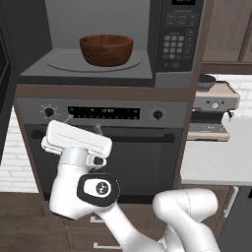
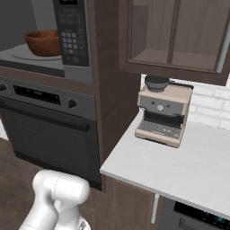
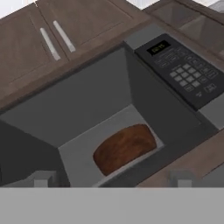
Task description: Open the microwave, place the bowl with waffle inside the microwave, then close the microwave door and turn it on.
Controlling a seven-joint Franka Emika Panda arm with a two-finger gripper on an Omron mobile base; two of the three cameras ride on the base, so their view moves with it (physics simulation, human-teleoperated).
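The microwave [image 1: 98, 74] stands open, its grey cavity showing in all three views. On the round turntable [image 1: 61, 63] inside sits the reddish-brown bowl [image 1: 107, 49] [image 2: 42, 42] [image 3: 124, 148]; its rim hides any waffle. The microwave door [image 1: 4, 64] is swung out to the left, seen edge-on. To the right of the cavity is the keypad panel [image 1: 178, 39] [image 2: 72, 36] [image 3: 183, 72]. My gripper [image 1: 82, 124] [image 3: 112, 179] hangs below the cavity, in front of the oven's control strip. It points up at the microwave, open, with nothing between its fingers.
Under the microwave is a built-in oven [image 1: 123, 147] with knobs and a bar handle [image 2: 45, 114]. To the right, a white counter [image 2: 179, 166] carries a beige coffee machine [image 2: 161, 114] [image 1: 214, 106]. Wooden cabinets [image 2: 179, 36] hang above it.
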